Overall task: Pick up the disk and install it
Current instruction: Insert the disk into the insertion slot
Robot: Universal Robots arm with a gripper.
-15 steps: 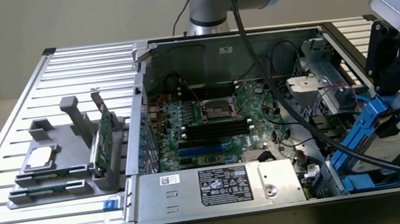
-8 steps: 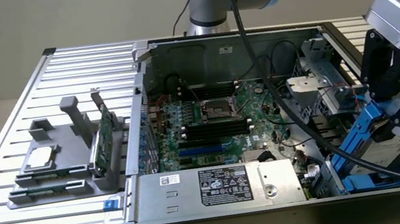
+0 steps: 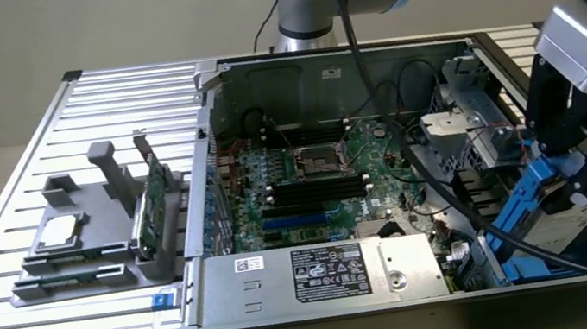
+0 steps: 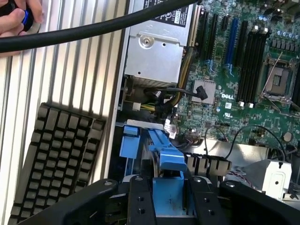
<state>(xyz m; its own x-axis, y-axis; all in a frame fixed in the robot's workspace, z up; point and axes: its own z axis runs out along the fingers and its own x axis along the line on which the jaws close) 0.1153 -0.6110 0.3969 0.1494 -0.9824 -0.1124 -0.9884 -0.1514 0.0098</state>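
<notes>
Disk (image 3: 541, 210), silver-grey in bright blue carrier, tilted, clamped in tool (image 4: 168, 190) over open computer case (image 3: 317, 69)

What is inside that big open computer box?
A green motherboard with its processor socket, and a silver power supply. The gripper holds the blue-framed disk at the exterior view's right. Whatever lies beneath the power supply is covered.
</notes>
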